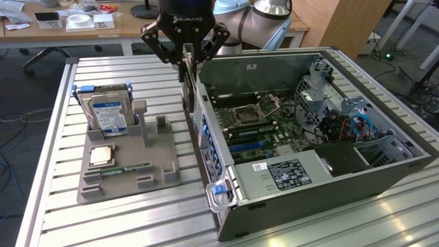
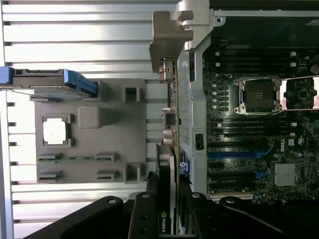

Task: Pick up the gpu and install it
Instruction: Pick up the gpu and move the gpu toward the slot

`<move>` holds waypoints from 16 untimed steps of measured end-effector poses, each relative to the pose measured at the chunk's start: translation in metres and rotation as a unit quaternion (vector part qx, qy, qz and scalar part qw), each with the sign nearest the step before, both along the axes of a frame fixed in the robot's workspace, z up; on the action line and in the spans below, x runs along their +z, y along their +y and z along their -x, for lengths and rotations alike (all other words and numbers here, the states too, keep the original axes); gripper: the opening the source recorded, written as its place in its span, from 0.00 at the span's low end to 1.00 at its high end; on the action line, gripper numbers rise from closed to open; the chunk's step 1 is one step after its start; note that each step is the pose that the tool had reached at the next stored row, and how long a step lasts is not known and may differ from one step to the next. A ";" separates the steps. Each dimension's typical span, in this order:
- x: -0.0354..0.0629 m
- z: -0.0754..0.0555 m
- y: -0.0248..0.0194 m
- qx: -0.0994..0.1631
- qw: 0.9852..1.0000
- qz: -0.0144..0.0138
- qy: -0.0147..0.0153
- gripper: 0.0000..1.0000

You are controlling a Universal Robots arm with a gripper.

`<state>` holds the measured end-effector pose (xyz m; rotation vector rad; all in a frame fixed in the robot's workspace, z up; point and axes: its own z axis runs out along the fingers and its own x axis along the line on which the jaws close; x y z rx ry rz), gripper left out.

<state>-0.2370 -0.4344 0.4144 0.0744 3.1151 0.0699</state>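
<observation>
On the slatted tabletop [image 1: 123, 216] the open computer case [image 1: 322, 190] lies on its side with the motherboard [image 1: 260, 123] facing up, so the expansion slots [image 2: 239, 155] can be reached from above; to the exterior view's left of it sits the grey holder [image 1: 161, 175], which props the hard drive [image 1: 108, 113] upright and cradles the smaller parts; the gpu [image 1: 184, 82] hangs in the air between holder and case, just beside the case's outer wall and not yet over the board; it is carried on edge, I judge so that its connector edge points down toward a slot; its silver bracket [image 2: 169, 35] sits at the far end, near the case rim; my pincer [image 1: 185, 57] is narrowed onto the card, one finger [image 2: 144, 214] on each flat face, clamping it near one end.
</observation>
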 end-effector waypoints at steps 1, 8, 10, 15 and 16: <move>0.0000 -0.002 0.0000 0.000 1.000 0.000 0.000 0.27; 0.0000 -0.019 0.0000 0.000 1.000 0.000 0.000 0.27; 0.0000 -0.024 0.0000 0.000 1.000 0.000 0.000 0.27; 0.0000 -0.038 0.0001 0.000 1.000 0.000 0.000 0.27; 0.0000 -0.041 0.0001 0.000 1.000 0.000 0.000 0.27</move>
